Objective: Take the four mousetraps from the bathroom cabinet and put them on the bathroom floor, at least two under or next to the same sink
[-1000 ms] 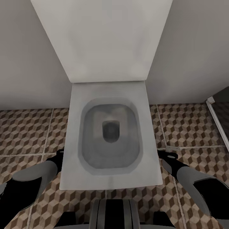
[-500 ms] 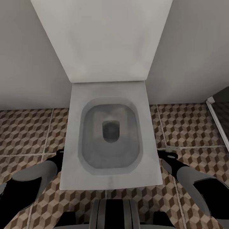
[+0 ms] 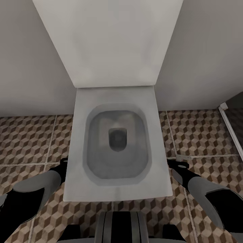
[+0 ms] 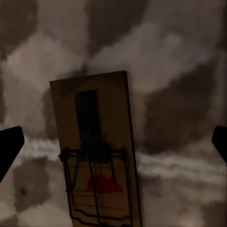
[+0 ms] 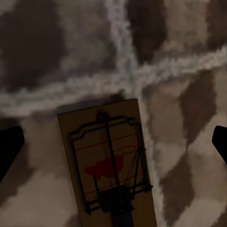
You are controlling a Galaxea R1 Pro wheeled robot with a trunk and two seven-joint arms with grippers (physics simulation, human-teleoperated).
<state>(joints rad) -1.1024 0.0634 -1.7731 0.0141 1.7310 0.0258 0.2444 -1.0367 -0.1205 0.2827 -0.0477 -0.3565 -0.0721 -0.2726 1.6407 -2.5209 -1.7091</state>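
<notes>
In the left wrist view the two dark fingertips (image 4: 10,146) of the left gripper (image 4: 113,146) are sitting at opposite edges of the picture, spread wide apart and touching nothing, and between them a mousetrap (image 4: 97,151) is lying flat on the bathroom floor (image 4: 179,71), its wire frame and red mouse print facing up and one pale grout line running beneath it. In the right wrist view the right gripper (image 5: 113,146) is likewise standing with its fingertips (image 5: 9,146) parted to the picture's edges and gripping nothing, and a second mousetrap (image 5: 109,165) is lying flat on the cube-patterned tiles just beside a crossing of grout lines (image 5: 130,78), its spring and red print showing clearly. Neither trap is touching a finger. In the head view the two grey and black forearms are reaching down on either side of a square white toilet (image 3: 116,189), the left arm (image 3: 37,189) low beside the bowl's near left corner and the right arm (image 3: 206,192) beside its near right corner, both over the patterned floor. The toilet's lid (image 3: 108,40) is standing raised against the pale wall (image 3: 27,67), and a white threshold strip (image 3: 231,130) is crossing the floor at the far right.
</notes>
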